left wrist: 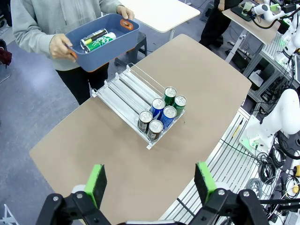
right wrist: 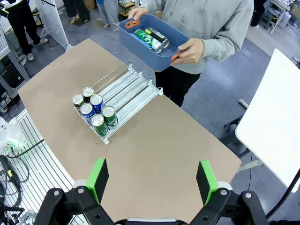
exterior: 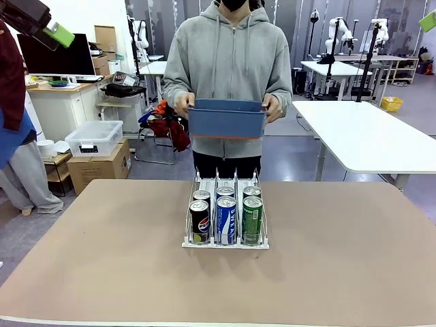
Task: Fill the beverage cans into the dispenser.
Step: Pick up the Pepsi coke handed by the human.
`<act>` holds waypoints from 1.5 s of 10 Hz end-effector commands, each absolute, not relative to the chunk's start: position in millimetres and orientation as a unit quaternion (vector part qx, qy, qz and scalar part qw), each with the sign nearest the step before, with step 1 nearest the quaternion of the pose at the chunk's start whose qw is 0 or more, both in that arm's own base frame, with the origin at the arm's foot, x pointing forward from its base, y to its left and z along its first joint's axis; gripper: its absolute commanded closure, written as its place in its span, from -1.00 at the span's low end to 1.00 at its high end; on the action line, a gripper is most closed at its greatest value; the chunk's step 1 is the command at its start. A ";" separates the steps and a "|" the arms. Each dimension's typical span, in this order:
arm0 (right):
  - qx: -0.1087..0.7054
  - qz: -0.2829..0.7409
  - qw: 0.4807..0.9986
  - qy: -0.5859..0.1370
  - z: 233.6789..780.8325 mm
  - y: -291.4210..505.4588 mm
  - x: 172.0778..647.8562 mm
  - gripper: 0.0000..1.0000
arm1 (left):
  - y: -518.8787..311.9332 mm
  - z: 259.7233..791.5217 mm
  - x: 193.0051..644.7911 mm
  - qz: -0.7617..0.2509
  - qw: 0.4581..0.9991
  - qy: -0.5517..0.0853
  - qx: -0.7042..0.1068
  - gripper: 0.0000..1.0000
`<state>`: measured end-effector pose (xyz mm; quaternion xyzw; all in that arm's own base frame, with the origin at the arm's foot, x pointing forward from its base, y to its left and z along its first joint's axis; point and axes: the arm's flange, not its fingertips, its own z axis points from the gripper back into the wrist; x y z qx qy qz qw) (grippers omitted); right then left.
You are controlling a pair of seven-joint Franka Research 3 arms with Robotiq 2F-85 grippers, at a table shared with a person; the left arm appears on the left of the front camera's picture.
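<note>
left gripper [left wrist: 150, 176] and right gripper [right wrist: 153, 176] hang high over the table [exterior: 102, 259], fingers spread, holding nothing. six beverage cans [exterior: 225, 218] stand in the dispenser [exterior: 207, 182] mid-table. more lie in the blue bin [exterior: 226, 122] a person [exterior: 228, 61] holds.

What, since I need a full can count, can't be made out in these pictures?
Front view, blue bin: contents hidden by its near wall.
Front view, rear cans: labels blocked by front cans.
Wrist views, binned cans: count unclear, overlapping below the rim.

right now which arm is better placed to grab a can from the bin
Probably left: left gripper and right gripper both hang open, but the blue bin holds its cans toward the robot's left.
</note>
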<state>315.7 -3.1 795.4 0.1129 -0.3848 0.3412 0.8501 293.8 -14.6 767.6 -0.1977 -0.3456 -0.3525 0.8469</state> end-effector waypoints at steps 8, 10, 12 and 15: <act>0.116 0.342 0.850 -0.383 794.9 -3.1 315.0 -1.00 | -13.0 767.2 293.1 -0.355 0.846 -0.342 -0.204 -1.00; 0.116 0.342 0.850 -0.383 794.9 -3.1 315.0 -1.00 | -13.0 767.2 293.1 -0.355 0.846 -0.342 -0.204 -1.00; 0.116 0.342 0.850 -0.383 794.9 -3.1 315.0 -1.00 | -13.0 767.2 293.1 -0.355 0.846 -0.342 -0.204 -1.00; 0.116 0.342 0.850 -0.383 794.9 -3.1 315.0 -1.00 | -13.0 767.2 293.1 -0.355 0.846 -0.342 -0.204 -1.00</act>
